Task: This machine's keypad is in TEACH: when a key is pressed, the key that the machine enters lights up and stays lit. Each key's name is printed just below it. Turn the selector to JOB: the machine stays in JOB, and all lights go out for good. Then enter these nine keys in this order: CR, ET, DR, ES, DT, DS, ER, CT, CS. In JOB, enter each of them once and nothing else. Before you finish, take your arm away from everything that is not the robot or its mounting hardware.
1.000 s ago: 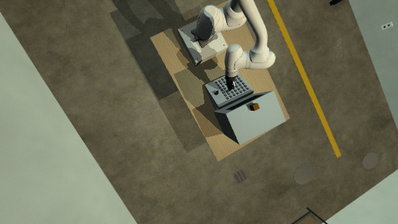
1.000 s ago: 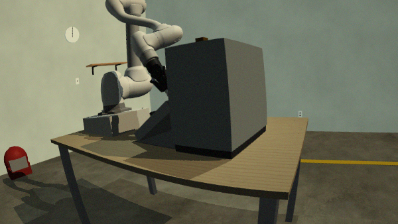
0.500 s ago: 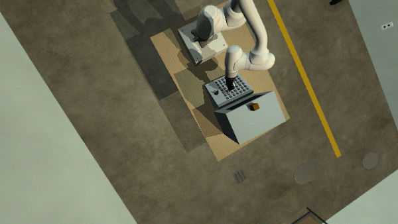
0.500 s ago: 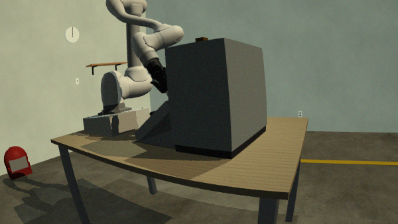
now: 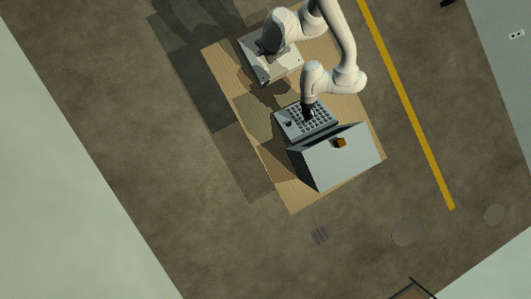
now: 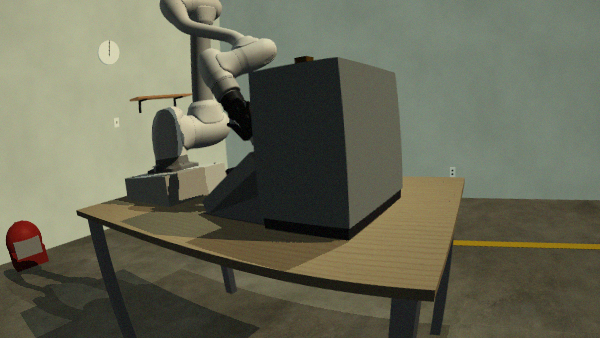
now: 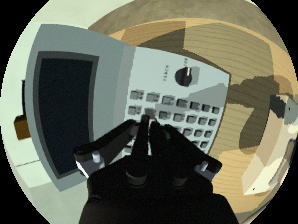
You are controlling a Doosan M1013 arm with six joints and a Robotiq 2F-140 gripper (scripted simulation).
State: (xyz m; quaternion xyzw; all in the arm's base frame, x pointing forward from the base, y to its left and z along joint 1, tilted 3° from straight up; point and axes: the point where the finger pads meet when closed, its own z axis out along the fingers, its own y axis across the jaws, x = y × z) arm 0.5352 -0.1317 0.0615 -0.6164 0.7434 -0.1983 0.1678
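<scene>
Black two-finger gripper [image 7: 145,123] is closed tight, fingers pressed together, holding nothing; its joined tips sit on the upper rows of the grey sloped keypad [image 7: 174,115], touching or just above a key, can't tell which, labels too small to read. Black round selector knob [image 7: 185,76] sits near the keypad's edge, apart from the fingertips. No lit keys visible. Keypad fronts the big grey box-shaped machine [image 5: 336,159] with a small orange block [image 5: 340,142] on top, standing on the wooden table [image 6: 400,250]. White jointed arm [image 5: 336,77] reaches down from its grey base block [image 6: 150,190].
</scene>
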